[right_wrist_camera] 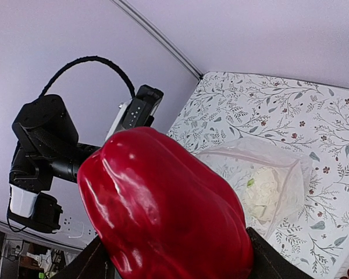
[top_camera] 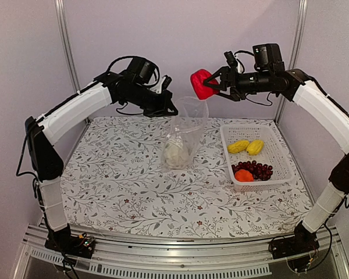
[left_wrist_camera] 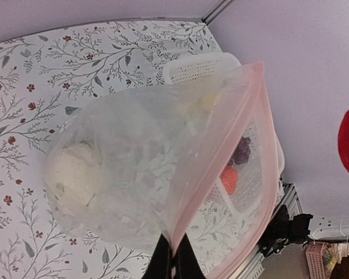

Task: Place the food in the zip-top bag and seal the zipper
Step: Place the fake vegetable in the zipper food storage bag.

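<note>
Closest to you on the tabletop (top_camera: 134, 192), the white basket (top_camera: 262, 186) holds the orange ball (top_camera: 243, 175), grape bunch (top_camera: 259, 168) and two yellow pieces (top_camera: 238, 146). Beyond it the zip-top bag (top_camera: 185, 131) stands limp and crinkly, with a cream-white lump (top_camera: 175, 154) inside. Your left gripper (left_wrist_camera: 173, 258) is clenched on its pink zipper edge (left_wrist_camera: 232, 139), probably the firmest hold. Farthest, your right gripper (top_camera: 210, 86) grasps the glossy red pepper (top_camera: 201, 84), raised near the mouth. It looks slick, so grip its broad sides.

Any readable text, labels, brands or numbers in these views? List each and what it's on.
None readable.
The zip-top bag, the white basket, the red food piece and the leaf-patterned tablecloth carry no lettering.
Background clutter at the lower right of the left wrist view is too blurred to read.
</note>
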